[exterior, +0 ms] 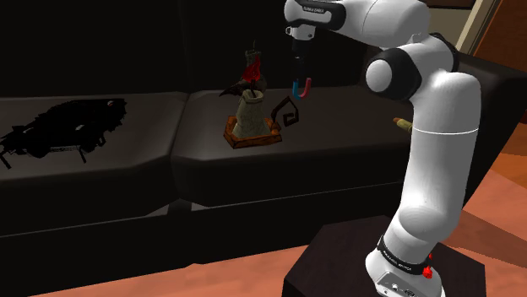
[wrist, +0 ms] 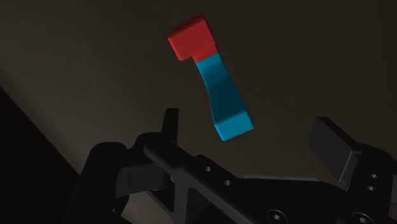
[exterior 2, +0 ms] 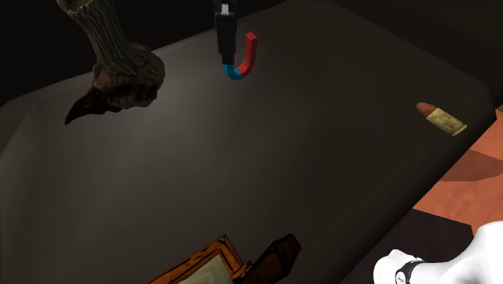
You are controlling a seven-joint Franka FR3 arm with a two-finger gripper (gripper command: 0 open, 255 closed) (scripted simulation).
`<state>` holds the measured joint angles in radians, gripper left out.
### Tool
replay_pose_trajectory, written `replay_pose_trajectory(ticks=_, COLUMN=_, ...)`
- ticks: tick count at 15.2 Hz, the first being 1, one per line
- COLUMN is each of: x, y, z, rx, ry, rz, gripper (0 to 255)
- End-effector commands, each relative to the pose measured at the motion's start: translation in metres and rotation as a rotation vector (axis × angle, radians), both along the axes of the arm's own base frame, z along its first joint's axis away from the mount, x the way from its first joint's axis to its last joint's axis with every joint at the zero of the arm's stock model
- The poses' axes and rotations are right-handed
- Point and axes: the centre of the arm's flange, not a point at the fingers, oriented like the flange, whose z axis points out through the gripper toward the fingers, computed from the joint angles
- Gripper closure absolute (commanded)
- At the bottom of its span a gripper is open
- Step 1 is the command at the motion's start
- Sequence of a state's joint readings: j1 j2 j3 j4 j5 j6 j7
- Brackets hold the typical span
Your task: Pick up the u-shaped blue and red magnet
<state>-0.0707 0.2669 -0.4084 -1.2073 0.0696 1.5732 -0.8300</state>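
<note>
1. Dark sofa (exterior: 152,156) cushions filled the scene, with reddish-brown floor (exterior: 507,190) at the shoulder view's right edge.
2. The white arm (exterior: 435,160) rose from its black stand (exterior: 338,270) and reached up and to the left over the seat.
3. The gripper (exterior: 297,72) pointed down over the back part of the seat, just right of a statue (exterior: 251,110) in the shoulder view.
4. In the wrist view its fingers (wrist: 332,147) stood wide apart and neither one touched anything.
5. The magnet (wrist: 217,83) sat ahead of the gripper, in line with the gap between the fingers.
6. It showed a red tip and a blue bend against the dark cushion.
7. In the second exterior view one black finger overlapped the magnet's left leg.
8. Whether the magnet rested on the cushion or was clear of it, I could not tell.
9. The statue stood on a wooden base with a dark curl at its side.
10. A small brass-coloured cartridge (exterior 2: 441,119) lay well apart from the magnet, near the seat's edge.
11. A black tangled shape (exterior: 63,128) lay on the next cushion, at the shoulder view's left.
</note>
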Motion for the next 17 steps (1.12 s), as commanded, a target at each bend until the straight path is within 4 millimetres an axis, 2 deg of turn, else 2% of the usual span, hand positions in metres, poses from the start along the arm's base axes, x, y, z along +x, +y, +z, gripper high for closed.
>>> replay_pose_trajectory(ticks=1, x=0.010, y=-0.006, z=-0.002, rx=-0.004, ry=-0.001, rz=0.017, gripper=0)
replay_pose_trajectory(ticks=7, x=0.010, y=-0.006, z=-0.034, rx=-0.004, ry=-0.001, rz=0.017, gripper=0)
replay_pose_trajectory(ticks=10, x=0.010, y=-0.006, z=-0.037, rx=-0.004, ry=-0.001, rz=0.017, gripper=0)
replay_pose_trajectory(ticks=11, x=0.010, y=-0.006, z=-0.037, rx=-0.004, ry=-0.001, rz=0.017, gripper=255)
replay_pose_trajectory(ticks=17, x=0.010, y=-0.006, z=-0.037, rx=-0.004, ry=-0.001, rz=0.017, gripper=255)
